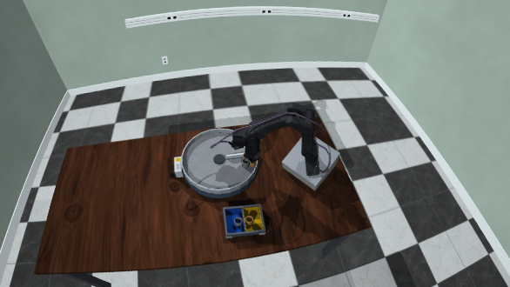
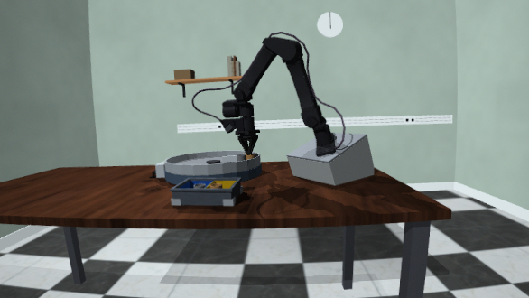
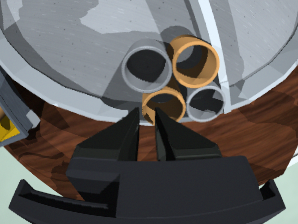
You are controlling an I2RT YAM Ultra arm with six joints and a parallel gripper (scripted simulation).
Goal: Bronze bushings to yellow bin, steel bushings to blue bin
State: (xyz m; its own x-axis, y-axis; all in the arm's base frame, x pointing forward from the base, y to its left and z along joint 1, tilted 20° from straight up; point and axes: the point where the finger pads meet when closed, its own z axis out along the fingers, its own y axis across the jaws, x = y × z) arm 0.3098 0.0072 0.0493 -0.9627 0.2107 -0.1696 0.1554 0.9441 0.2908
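– Overhead, how much room is there around the turntable (image 1: 191, 171)?
– Plenty of brown table (image 1: 109, 196) toward 9 o'clock. The arm's grey base (image 1: 291, 165) sits near the turntable at 3 o'clock, and the tray with the blue bin (image 1: 231, 214) and yellow bin (image 1: 257, 213) lies apart at 6 o'clock. The gripper (image 1: 248, 163) hangs just inside the rim at about 4 o'clock on the disc.
– Anything hard to read there?
– The wrist covers the bushings on the disc. Each bin holds one small ring, too tiny to tell its metal.
– And from the side?
– The gripper (image 2: 249, 151) points straight down, tips level with the turntable's raised rim (image 2: 203, 168). That rim hides the parts, apart from a speck of bronze below the tips. The tray (image 2: 203, 195) stands in front, close to the table edge.
– What about the wrist camera?
– Four bushings cluster against the rim. There is a steel one (image 3: 128, 78) at 11 o'clock, a bronze one (image 3: 214, 63) at 1 o'clock, a smaller steel one (image 3: 220, 111) at 3 o'clock and the nearest bronze bushing (image 3: 164, 91) straight ahead.
– Where is that last one relative to the jaws?
– The gripper (image 3: 149, 115) has its fingers a narrow slit apart, gripping nothing. The slit lines up with the near bushing's left wall, and the right fingertip hides the ring's lower edge.
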